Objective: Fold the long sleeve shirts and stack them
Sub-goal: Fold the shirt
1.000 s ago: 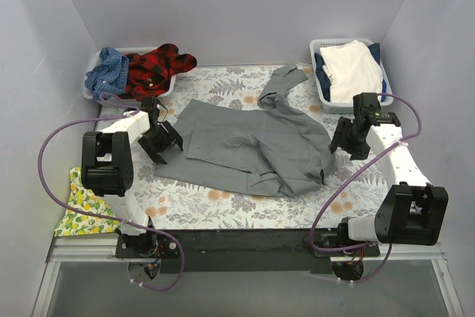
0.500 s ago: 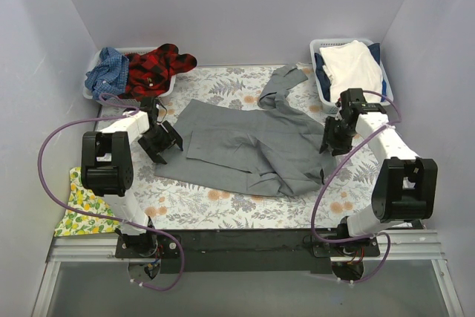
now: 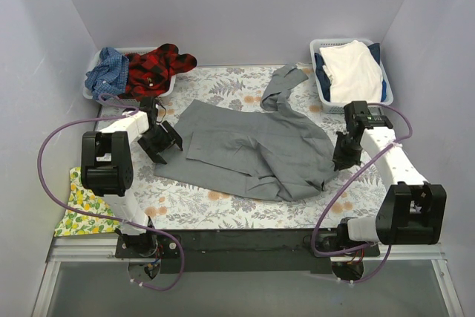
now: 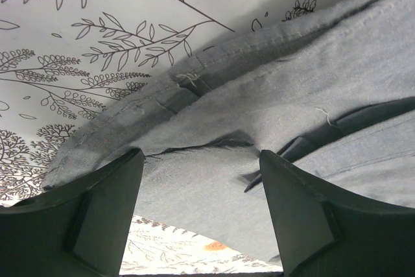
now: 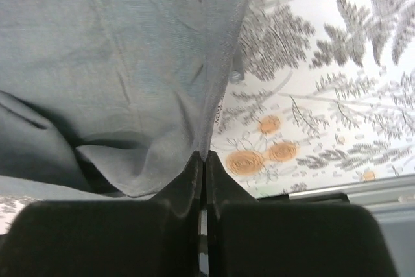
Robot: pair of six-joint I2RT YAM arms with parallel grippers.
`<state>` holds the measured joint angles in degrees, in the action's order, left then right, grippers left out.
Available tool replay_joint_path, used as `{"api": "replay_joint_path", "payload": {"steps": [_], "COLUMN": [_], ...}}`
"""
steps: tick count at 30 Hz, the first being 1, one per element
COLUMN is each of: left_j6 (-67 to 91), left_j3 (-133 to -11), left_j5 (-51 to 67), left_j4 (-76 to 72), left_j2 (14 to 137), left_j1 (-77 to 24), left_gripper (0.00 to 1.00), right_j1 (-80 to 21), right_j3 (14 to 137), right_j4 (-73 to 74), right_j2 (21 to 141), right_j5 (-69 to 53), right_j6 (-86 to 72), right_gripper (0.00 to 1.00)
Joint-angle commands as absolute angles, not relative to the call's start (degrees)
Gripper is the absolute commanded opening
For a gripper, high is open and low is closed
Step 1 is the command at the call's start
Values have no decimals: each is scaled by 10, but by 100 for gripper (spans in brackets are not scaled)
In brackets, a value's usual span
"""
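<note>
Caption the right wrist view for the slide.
Right gripper shut on the edge of the grey shirt, over the fern-print cover.

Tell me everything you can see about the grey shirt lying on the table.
The grey shirt is plain mid-grey woven-looking cloth, lying crumpled and partly folded across the middle of the fern-print cover, one sleeve trailing toward the far edge. The right gripper is shut on its right edge; the left gripper is open, straddling its stitched left hem.
</note>
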<state>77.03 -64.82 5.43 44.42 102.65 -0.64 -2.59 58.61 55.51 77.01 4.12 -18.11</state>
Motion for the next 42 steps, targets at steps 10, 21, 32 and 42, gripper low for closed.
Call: {"api": "replay_joint_path", "payload": {"steps": [10,21,32,42], "left_j6": [766,754,706,683], "left_j3": [-593,-714,-813,-918], "left_j5": [39,43,124,146], "left_j4": [404,453,434,362], "left_j2": [1082,1013,1008,1144], "left_j1": [-1,-1,-5,-96], "left_gripper": [73,75,77,77], "right_j1": [25,30,3,-105], "right_j3": [501,616,686,662], "right_j4": [584,620,581,514], "right_j2": [834,834,856,946], "right_j5": [80,157,147,70], "right_j6": [-196,-242,-222,-246], "right_gripper": [1,39,39,39]}}
